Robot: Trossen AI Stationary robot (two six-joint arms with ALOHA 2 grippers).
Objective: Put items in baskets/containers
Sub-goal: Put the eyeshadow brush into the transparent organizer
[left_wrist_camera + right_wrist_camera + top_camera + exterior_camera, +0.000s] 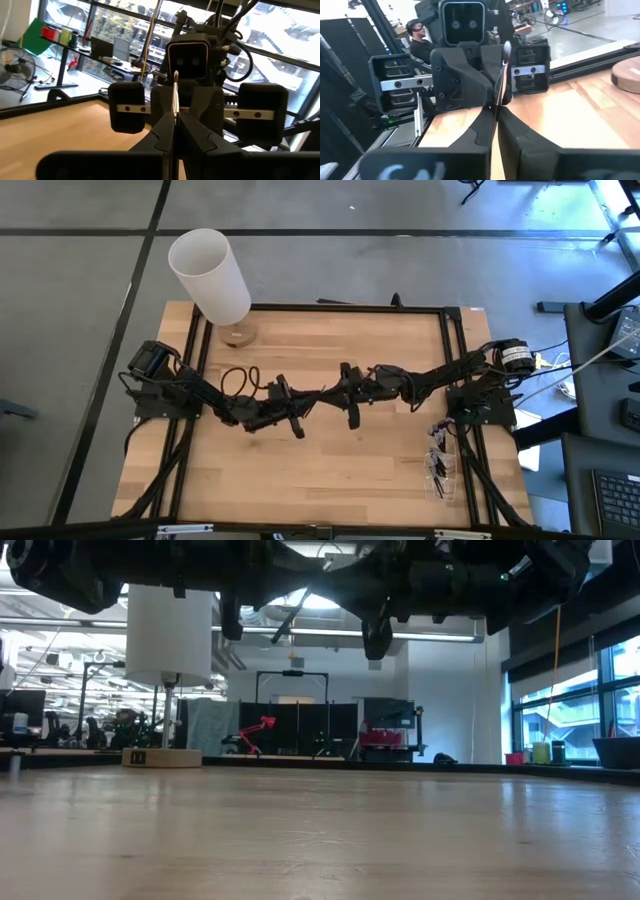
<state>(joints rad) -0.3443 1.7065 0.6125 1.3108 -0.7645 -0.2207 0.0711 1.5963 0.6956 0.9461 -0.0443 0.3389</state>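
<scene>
Both claws meet above mid-table, each pinched shut on one brush (175, 97). Left claw (174, 119) grips the silvery shaft, the tip pointing up toward the facing right claw (496, 107), which clamps the same brush. More brushes (438, 465) sit in the clear holder (445, 480), well to the right of the right claw, at the table's edge.
</scene>
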